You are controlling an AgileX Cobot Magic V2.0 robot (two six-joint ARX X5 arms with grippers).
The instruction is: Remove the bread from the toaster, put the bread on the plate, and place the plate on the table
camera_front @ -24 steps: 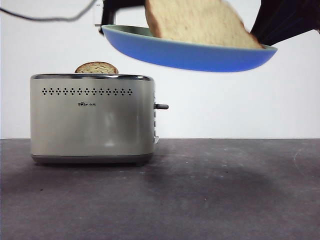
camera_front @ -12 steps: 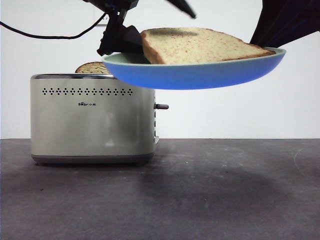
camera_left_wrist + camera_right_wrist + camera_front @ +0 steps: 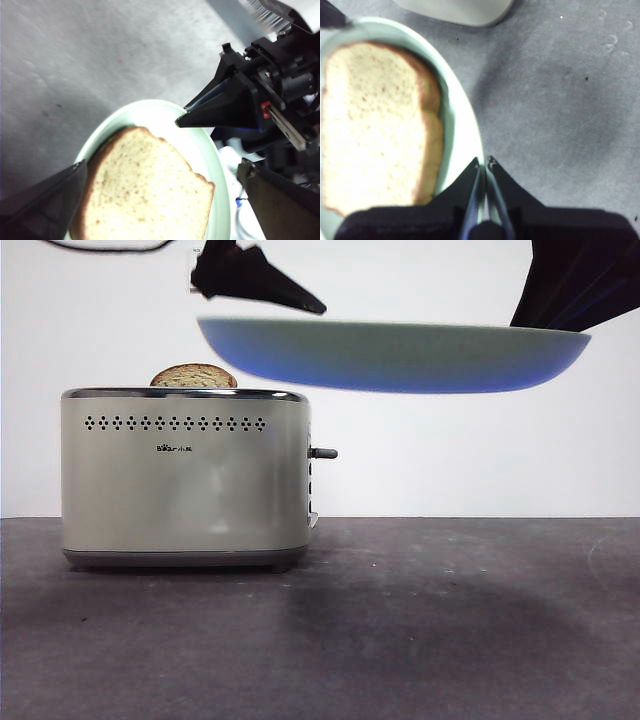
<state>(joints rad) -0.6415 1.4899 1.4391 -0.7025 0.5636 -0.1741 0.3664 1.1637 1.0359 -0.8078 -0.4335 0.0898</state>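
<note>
**1 plate aloft, 1 slice aboard**

You have 1 plate, held high over the table by the right gripper, whose jaws pinch its rim. The bread lies flat in it. The left gripper hangs just above, jaws spread and empty.

Judge the plate stiff, glossy and likely slippery at that 1 thin rim hold; tilt it and the light, loose slice may slide. Keep it level going down.

Count: 2 slices, the other slice poking from the toaster; 1 toaster; 2 grippers.
</note>
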